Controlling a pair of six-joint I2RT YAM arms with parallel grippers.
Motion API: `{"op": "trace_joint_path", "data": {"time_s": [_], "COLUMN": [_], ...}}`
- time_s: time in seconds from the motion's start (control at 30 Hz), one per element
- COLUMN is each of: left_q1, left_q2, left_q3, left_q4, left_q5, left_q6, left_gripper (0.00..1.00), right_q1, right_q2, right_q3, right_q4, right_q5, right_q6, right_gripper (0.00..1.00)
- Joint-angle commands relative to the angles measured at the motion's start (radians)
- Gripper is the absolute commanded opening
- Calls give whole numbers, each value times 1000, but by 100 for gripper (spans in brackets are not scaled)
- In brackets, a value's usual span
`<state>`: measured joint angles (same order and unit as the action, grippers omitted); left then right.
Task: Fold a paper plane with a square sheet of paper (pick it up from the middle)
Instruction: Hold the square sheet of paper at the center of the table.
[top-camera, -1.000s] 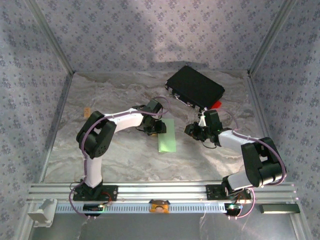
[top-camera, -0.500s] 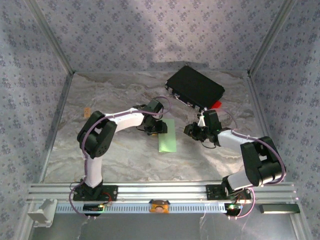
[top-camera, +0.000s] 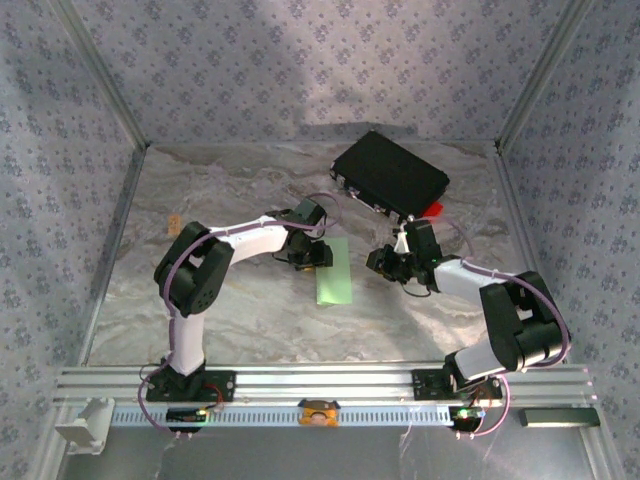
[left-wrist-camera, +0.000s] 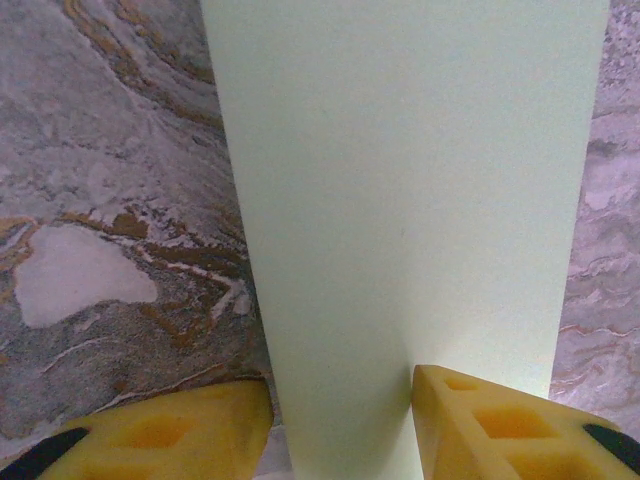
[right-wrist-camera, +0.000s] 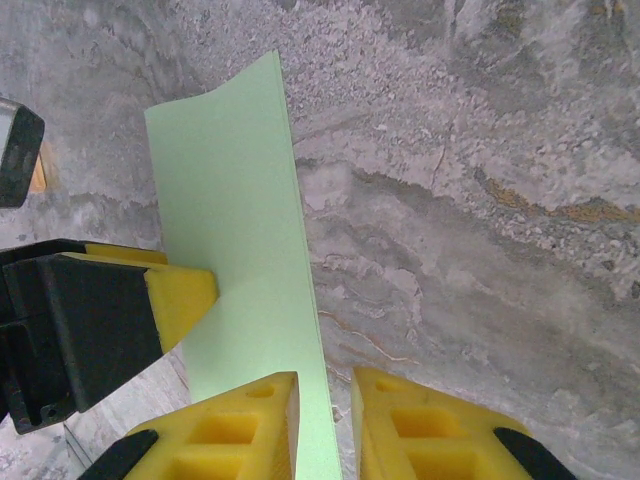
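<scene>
The square sheet of paper (top-camera: 335, 275) lies on the marble table as a narrow pale green strip, not a paper plane. In the left wrist view the paper (left-wrist-camera: 400, 180) runs between the yellow fingers. My left gripper (top-camera: 316, 256) (left-wrist-camera: 340, 390) is open at the strip's long left side: one finger is beside the left edge and the other is over the sheet. My right gripper (top-camera: 376, 262) (right-wrist-camera: 325, 390) hovers to the right of the strip with a narrow gap between its jaws. The paper (right-wrist-camera: 240, 230) shows its right edge through that gap. The left gripper's finger (right-wrist-camera: 185, 295) points onto the sheet.
A black rectangular case (top-camera: 390, 175) lies at the back right, with a small red tab (top-camera: 432, 208) at its near corner. A small orange scrap (top-camera: 173, 225) sits at the left. Patterned walls enclose the table, and a metal rail (top-camera: 320, 382) runs along the near edge.
The right gripper has crept slightly left toward the paper. The left gripper and the sheet stay in place.
</scene>
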<state>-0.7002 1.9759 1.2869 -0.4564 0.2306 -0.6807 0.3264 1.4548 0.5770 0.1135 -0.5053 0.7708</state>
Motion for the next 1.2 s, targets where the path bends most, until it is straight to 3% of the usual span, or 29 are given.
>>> {"op": "trace_joint_path", "data": {"time_s": [0.0,1.17], "left_q1": [8,8], "left_q2": [117,147], "left_q3": [-39,-23], "left_q4": [56,45], "left_q5": [-117,-108], "left_q6": [28,49], "left_gripper": [46,47], "right_q1": [6,39], "right_q2": [11,86], "right_q3": [29,70], "right_q4": [2,18], "right_q5": [-8,-50], "right_q6": [1,-9], "right_gripper": [23,18]}}
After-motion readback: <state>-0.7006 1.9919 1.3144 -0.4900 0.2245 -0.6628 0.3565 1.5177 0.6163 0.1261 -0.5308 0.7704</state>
